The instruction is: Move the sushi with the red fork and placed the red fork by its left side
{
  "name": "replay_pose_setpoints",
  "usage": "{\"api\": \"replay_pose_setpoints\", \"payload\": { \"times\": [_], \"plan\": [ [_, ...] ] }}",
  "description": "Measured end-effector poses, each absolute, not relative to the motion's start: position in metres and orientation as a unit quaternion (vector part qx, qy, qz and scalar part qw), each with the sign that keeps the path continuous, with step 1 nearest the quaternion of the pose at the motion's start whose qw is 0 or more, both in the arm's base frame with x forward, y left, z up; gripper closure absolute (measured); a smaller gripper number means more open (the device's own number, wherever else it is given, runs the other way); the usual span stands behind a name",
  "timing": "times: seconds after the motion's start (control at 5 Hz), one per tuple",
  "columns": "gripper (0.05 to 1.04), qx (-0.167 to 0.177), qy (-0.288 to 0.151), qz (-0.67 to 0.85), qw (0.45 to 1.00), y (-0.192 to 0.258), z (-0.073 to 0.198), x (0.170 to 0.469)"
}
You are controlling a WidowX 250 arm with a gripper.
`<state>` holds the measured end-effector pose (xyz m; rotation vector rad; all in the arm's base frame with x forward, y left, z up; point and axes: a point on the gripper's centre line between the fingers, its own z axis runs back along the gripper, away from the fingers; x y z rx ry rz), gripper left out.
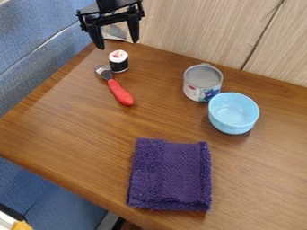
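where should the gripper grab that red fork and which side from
Probably mid-handle on the red fork, from straight above, closing across its narrow width. It lies flat, and its metal head sits close beside the sushi, while the thick handle has room along both long sides.

Five objects, one of each kind: one sushi roll (pixel 119 63), one fork (pixel 121 93), one can (pixel 202 80), one bowl (pixel 233 113), one cloth (pixel 171 175).

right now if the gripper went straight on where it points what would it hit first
The black gripper would probably meet the sushi roll first, as it lies just below in the picture; depth is unclear, so possibly the wooden table instead.
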<state>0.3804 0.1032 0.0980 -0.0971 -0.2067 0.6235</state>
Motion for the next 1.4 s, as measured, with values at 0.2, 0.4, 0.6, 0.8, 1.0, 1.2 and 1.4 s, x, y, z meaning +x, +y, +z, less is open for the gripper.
{"api": "replay_pose_setpoints", "payload": {
  "times": [0.2, 0.4, 0.6, 0.8, 1.0, 1.2, 1.4],
  "plan": [
    [0.082, -0.047, -0.077, 0.313, 0.945, 0.102, 0.081, 0.378],
    [0.082, -0.039, -0.05, 0.353, 0.933, 0.093, 0.075, 0.371],
    [0.082, -0.035, -0.022, 0.377, 0.925, 0.083, 0.056, 0.356],
    [0.082, -0.03, 0.001, 0.376, 0.926, 0.066, 0.041, 0.343],
    [0.082, -0.021, 0.008, 0.369, 0.929, 0.053, 0.028, 0.335],
    [0.082, -0.003, 0.016, 0.369, 0.929, 0.054, 0.013, 0.333],
    [0.083, 0.007, 0.008, 0.371, 0.929, 0.058, 0.012, 0.338]
  ]
}}
